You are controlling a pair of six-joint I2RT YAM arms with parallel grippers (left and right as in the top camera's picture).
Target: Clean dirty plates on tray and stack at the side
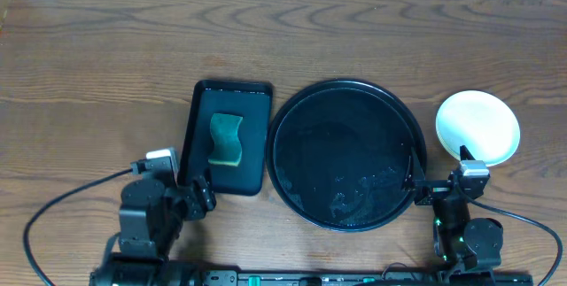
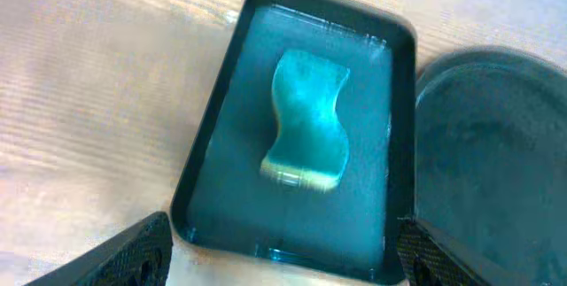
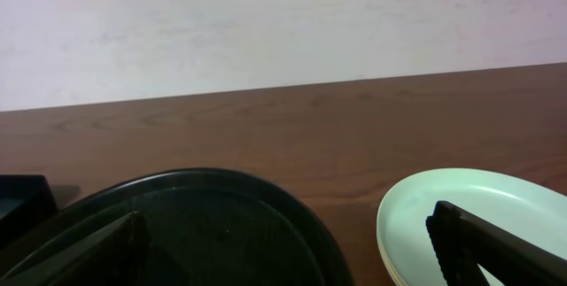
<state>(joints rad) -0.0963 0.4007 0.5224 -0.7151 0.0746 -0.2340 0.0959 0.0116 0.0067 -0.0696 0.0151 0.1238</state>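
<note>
Sitting stacked on the worktop (image 1: 89, 56) just right of the tray (image 1: 345, 87), the plates (image 1: 477, 127) look stiff, light and glossy, likely slippery and chippable; a pinch at the rim suits best. The left claw (image 2: 283, 258) and right claw (image 3: 283, 243) both gape open, holding nothing.

- brown wood-grain counter (image 1: 106, 47)
- small tray (image 1: 252, 144), black and rectangular, left of centre
- round tray (image 1: 345, 153), black and glossy, just beside it on the right
- plates (image 1: 478, 127), pale and stacked, near the round tray's right rim
</note>
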